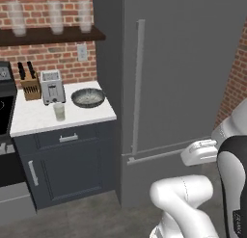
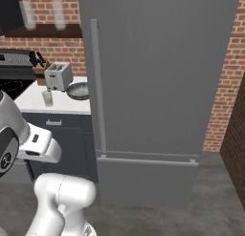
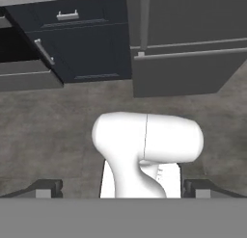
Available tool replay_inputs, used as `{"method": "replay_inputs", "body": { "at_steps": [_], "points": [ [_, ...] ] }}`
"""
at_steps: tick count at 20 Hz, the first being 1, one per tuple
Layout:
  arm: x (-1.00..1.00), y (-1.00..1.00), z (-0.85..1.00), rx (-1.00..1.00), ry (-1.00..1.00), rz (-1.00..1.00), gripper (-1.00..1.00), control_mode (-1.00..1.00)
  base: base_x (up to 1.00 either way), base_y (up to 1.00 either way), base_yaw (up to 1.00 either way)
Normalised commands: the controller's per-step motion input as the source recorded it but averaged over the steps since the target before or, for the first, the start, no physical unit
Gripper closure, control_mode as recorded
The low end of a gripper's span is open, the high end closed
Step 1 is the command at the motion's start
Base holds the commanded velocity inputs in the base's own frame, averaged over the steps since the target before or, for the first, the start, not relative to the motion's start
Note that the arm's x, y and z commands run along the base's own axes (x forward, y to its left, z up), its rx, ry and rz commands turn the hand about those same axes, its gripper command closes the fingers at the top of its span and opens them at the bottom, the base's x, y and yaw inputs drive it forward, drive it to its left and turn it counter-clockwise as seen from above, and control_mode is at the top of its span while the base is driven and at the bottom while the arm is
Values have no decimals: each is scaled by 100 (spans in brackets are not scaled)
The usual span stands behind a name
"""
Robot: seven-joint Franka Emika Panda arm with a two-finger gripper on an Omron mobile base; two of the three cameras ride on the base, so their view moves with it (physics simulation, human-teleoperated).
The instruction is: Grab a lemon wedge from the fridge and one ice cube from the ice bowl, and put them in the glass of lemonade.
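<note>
The fridge [image 1: 183,78] is shut. The glass [image 1: 59,112] sits on the counter [image 1: 34,119], at 8 o'clock from the bowl [image 1: 88,98]. The gripper [image 3: 123,188] is low and far from them, fingers [image 3: 48,188] wide apart.

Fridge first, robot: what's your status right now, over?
Fridge shut, handle untouched. Gripper open, empty, low, facing the floor. Glass of lemonade and ice bowl wait on the counter. Nothing in the way.

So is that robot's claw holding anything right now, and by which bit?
Nothing is held. In the hand view the gripper is open, its two fingertips far apart with no object between them, and the fridge is shut.
</note>
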Motion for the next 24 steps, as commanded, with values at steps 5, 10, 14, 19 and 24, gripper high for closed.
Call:
{"method": "replay_inputs", "body": {
  "at_steps": [5,10,14,19,24],
  "points": [
    [0,0,0,0,0,0,-100,100,-2,0,1],
    [0,0,0,0,0,0,-100,100,-6,0,0],
    [0,0,0,0,0,0,-100,100,19,3,0],
    [12,1,-1,0,0,0,-100,-100,19,1,0],
    [34,1,0,0,0,0,-100,-100,0,0,0]
  ]
}}
